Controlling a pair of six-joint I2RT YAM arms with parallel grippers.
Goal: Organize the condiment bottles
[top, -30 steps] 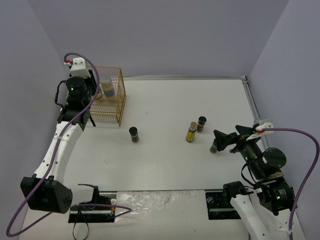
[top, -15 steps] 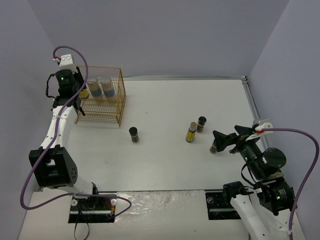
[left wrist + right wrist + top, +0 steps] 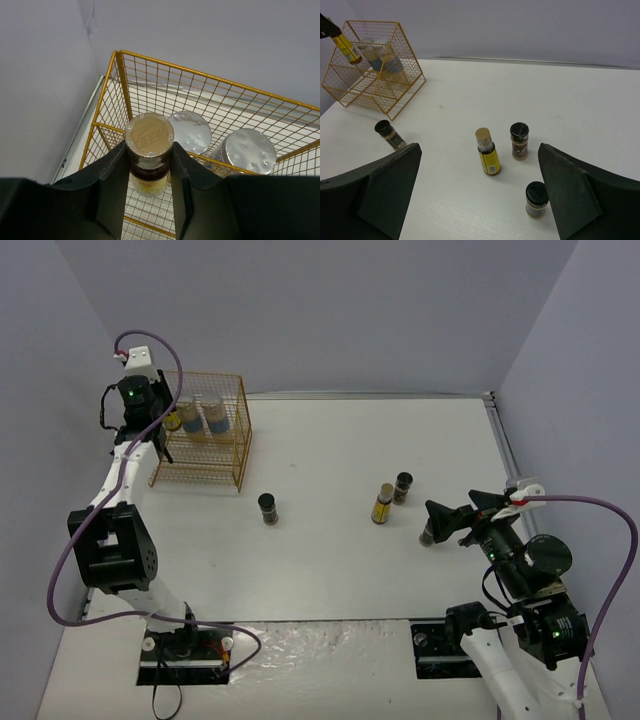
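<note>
My left gripper [image 3: 148, 150] is shut on a slim yellow-labelled bottle [image 3: 149, 135], just under its tan cap. It holds the bottle tilted at the left end of the gold wire rack [image 3: 200, 76]. From above, that bottle [image 3: 172, 423] sits at the rack's [image 3: 243, 440] left side. Two pale blue-labelled jars [image 3: 189, 131] [image 3: 248, 150] stand inside the rack. On the table stand a second yellow-labelled bottle [image 3: 487, 157] and three dark black-lidded jars [image 3: 390, 135] [image 3: 519, 140] [image 3: 537, 199]. My right gripper [image 3: 479, 150] hangs open and holds nothing, just near of them.
The rack stands at the table's far left, close to the left wall [image 3: 60, 390]. A raised rail [image 3: 495, 430] runs along the table's right edge. The nearest dark jar [image 3: 428, 533] stands just left of my right gripper's fingers [image 3: 440, 512].
My left arm has swung left with the yellow-labelled bottle, from over the rack's front to its left end. This uncovered the left pale jar. The right arm has not moved.
</note>
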